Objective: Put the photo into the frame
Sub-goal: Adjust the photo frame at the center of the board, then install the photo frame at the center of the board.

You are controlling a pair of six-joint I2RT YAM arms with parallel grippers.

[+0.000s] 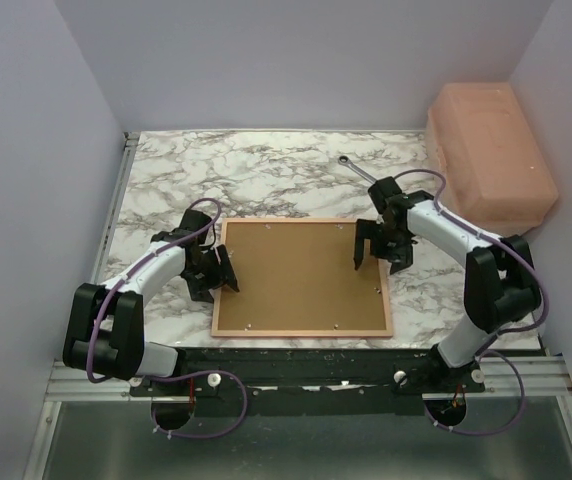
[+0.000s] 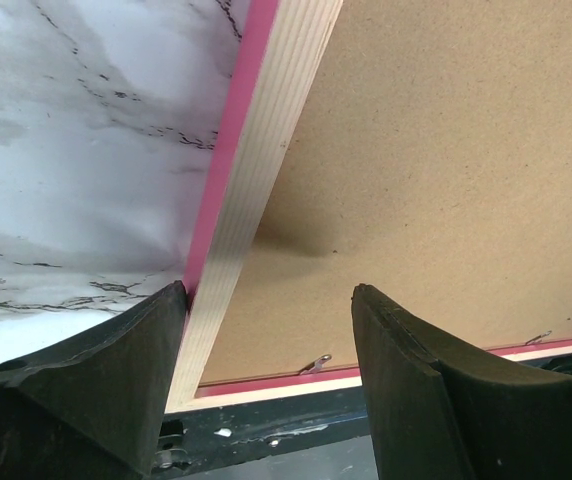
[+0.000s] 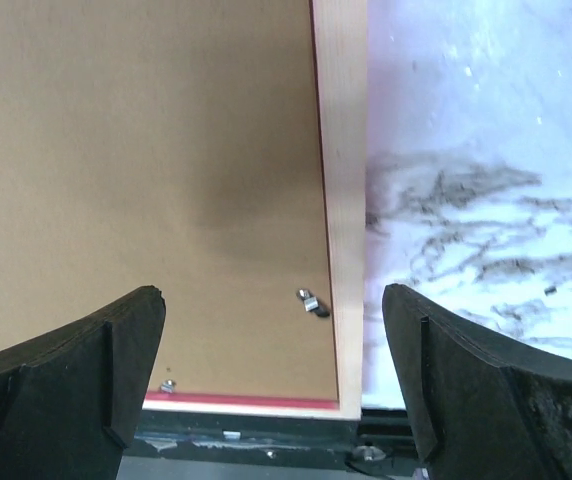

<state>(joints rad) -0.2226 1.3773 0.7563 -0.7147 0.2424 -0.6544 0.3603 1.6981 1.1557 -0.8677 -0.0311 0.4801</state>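
The frame point(image 1: 217, 290) lies with its pale wood reverse up in the middle of the marble table, and a brown backing panel point(image 1: 301, 275) fills it. The photo is hidden. My left gripper point(image 1: 221, 280) stands open over the frame's left rail point(image 2: 256, 190): one finger point(image 2: 136, 340) is outside the pink edge and the other is above the panel point(image 2: 446, 170). Also open, my right gripper point(image 1: 378, 258) straddles the right rail point(image 3: 346, 180), one finger over the panel point(image 3: 146, 150) and one over the marble. Neither holds anything.
A salmon plastic box point(image 1: 491, 150) stands at the back right. A metal tool point(image 1: 358, 170) lies behind the frame. Small metal tabs point(image 3: 313, 303) sit on the panel near the frame's front corners. Walls close in on both sides, and a black rail point(image 1: 306, 365) runs along the near edge.
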